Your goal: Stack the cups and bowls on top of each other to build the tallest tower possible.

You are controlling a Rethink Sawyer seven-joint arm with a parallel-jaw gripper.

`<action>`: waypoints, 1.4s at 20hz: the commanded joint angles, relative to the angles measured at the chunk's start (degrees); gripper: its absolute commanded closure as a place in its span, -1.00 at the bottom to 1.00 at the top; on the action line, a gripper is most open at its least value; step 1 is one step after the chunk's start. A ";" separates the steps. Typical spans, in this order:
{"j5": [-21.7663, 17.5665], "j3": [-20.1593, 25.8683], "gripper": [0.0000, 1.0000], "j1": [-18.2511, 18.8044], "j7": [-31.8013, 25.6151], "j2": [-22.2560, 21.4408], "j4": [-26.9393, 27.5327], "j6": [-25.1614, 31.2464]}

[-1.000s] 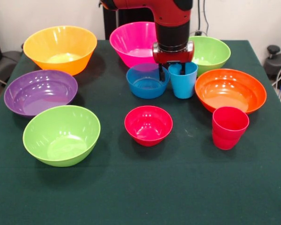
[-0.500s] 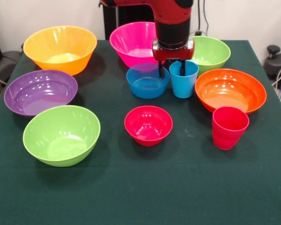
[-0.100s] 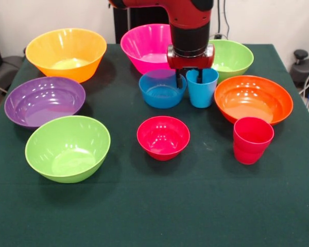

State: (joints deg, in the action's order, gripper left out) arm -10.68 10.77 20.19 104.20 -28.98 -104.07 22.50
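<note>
One pincer (image 3: 189,77) astride the blue cup's (image 3: 202,91) rim, fingers parted, grip on it unclear.

No lettering to call here: nothing readable on the cups, the bowls, the arm or the table cloth. No labels, brands, numbers or signs show anywhere.
</note>
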 commanded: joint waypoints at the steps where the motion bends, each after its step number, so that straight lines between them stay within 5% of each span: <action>1: 2.43 3.77 1.00 -1.50 4.63 0.82 4.45 4.16; 28: 3.96 4.66 1.00 0.53 1.93 -1.02 5.28 10.40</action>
State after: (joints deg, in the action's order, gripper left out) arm -8.70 10.90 20.55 104.20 -30.18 -102.90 26.21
